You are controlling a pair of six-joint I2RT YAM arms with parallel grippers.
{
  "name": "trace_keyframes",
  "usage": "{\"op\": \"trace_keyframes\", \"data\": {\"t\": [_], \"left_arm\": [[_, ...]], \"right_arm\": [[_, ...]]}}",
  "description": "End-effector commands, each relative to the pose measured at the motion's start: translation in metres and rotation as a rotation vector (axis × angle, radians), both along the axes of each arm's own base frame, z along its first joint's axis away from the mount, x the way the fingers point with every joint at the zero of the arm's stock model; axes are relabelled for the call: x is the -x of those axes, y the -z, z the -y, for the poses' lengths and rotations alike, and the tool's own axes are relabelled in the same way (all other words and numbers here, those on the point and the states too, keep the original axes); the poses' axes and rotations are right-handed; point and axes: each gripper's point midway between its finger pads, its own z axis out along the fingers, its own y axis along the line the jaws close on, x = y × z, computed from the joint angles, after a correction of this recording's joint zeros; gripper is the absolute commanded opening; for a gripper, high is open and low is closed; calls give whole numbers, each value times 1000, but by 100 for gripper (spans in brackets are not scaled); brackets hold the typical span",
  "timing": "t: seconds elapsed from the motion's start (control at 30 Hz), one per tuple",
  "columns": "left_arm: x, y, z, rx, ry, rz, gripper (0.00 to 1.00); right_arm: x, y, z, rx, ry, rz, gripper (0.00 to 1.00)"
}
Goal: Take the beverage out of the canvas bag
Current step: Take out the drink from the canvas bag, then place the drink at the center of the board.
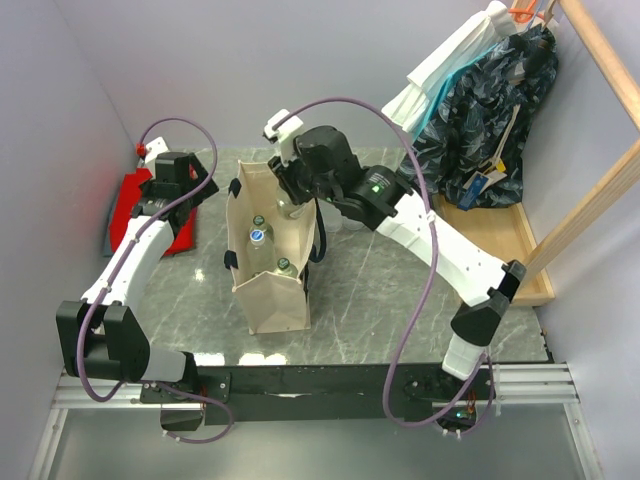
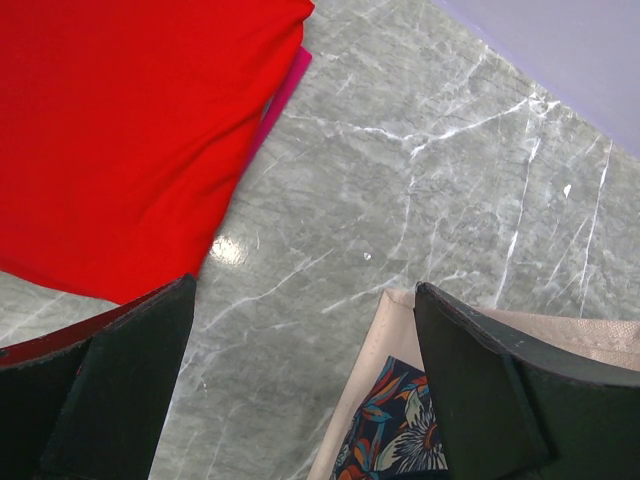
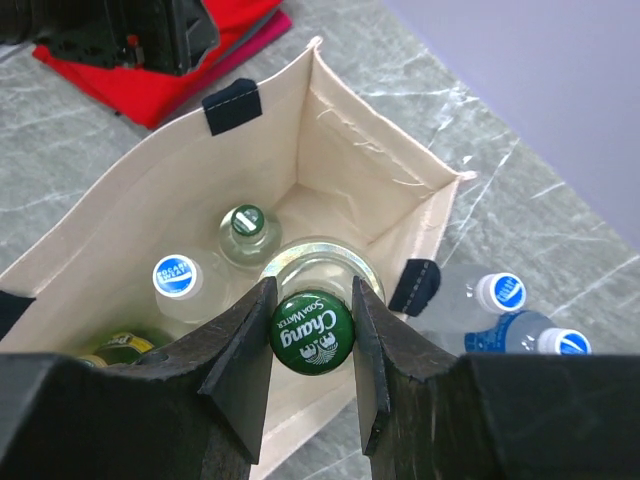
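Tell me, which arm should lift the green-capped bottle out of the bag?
Right. The right tool is shut on the green-capped bottle in the mouth of the canvas bag. The left tool is open and empty, over the table by the red cloth.

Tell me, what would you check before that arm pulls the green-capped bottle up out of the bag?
1. Right gripper shut on the Chang bottle, a finger on each side of its cap: ok.
2. Bag standing upright and open at the top: ok.
3. Straps hanging outside the bag, not across the opening: ok.
4. Blue-capped bottle in the bag clear of the Chang bottle: cannot tell.
5. Bag held down so it does not rise too: not ok. The left gripper is open beside it, holding nothing.
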Motion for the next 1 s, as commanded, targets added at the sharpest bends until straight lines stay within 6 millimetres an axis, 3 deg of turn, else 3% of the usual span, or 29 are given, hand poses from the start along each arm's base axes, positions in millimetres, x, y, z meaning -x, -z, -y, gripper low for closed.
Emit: {"op": "trace_keyframes", "data": {"t": [0.0, 0.23, 0.97], "left_arm": [[-1, -26, 1, 18, 1, 82, 96], [-5, -27, 4, 26, 14, 88, 96], [-5, -29, 7, 36, 32, 97, 96]], "right_arm": [[8, -127, 23, -270, 42, 254, 0], [11, -143, 39, -296, 82, 297, 0], [13, -160, 83, -310, 221, 374, 0]]}}
